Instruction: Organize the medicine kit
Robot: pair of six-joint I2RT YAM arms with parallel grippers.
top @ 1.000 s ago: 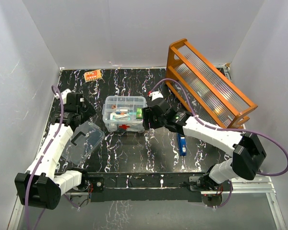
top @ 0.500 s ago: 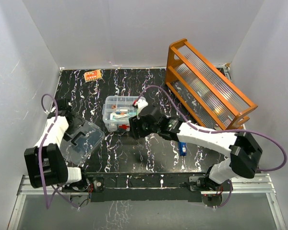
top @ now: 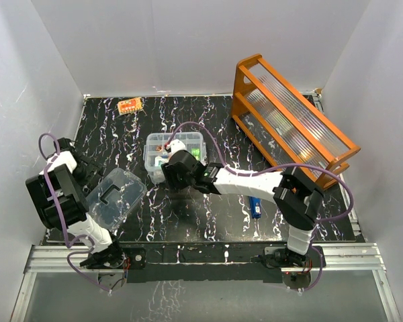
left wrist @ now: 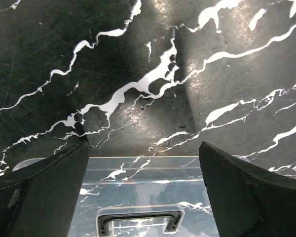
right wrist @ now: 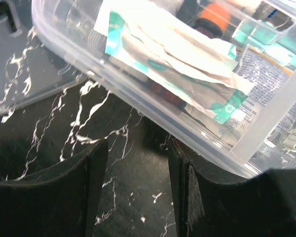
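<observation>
The medicine kit (top: 181, 144) is a clear box standing open mid-table, packed with sachets and small bottles (right wrist: 177, 54). Its clear lid (top: 117, 194) with a dark handle (left wrist: 140, 222) lies flat on the table to the left. My right gripper (top: 169, 173) is at the middle of the box's front and hides its front face. Its jaws are open over bare table (right wrist: 138, 163), and one finger (right wrist: 187, 192) sits under the box rim (right wrist: 138, 91). My left gripper (top: 88, 178) hovers at the lid's left edge, jaws wide open (left wrist: 143, 153) and holding nothing.
A large orange wooden rack (top: 292, 117) with ribbed clear panels leans at the back right. A blue item (top: 255, 204) lies on the black marbled table in front of the right forearm. A small orange packet (top: 129, 105) rests at the back left, near the wall.
My right gripper has slid left along the box's front, from its right corner to its middle. My left arm has folded back toward the left wall and its jaws have opened wider.
</observation>
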